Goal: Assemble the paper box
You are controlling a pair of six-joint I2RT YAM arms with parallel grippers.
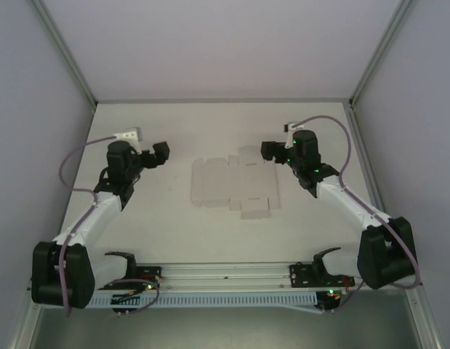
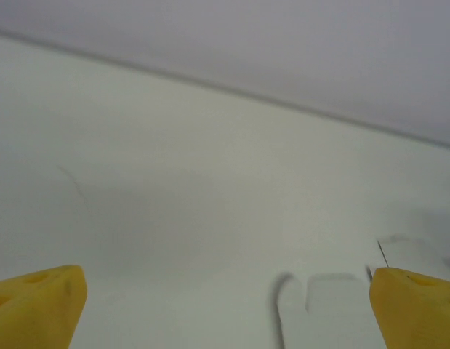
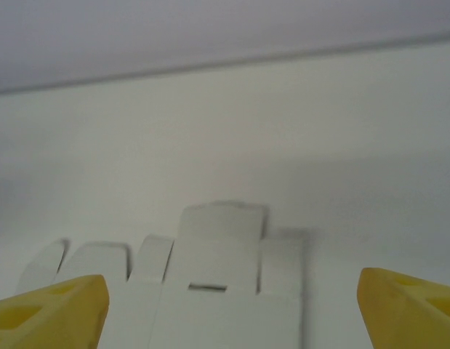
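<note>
The paper box [image 1: 232, 185] lies flat on the white table as an off-white die-cut sheet with flaps and fold lines, midway between the arms. My left gripper [image 1: 161, 154] hovers to the sheet's left, apart from it. In the left wrist view that gripper [image 2: 228, 323] is open, yellow fingertips [image 2: 35, 305] wide apart, and rounded flaps of the paper box [image 2: 334, 309] show low on the right. My right gripper [image 1: 270, 151] hangs at the sheet's far right corner. It [image 3: 228, 316] stands open above the paper box [image 3: 217, 254], whose slotted flap lies between the fingertips [image 3: 410, 305]; nothing is gripped.
Pale enclosure walls with metal corner posts [image 1: 65, 51] bound the table on three sides. A metal rail with a cable tray [image 1: 225, 280] runs along the near edge between the arm bases. Bare tabletop [image 1: 210, 131] lies behind the sheet.
</note>
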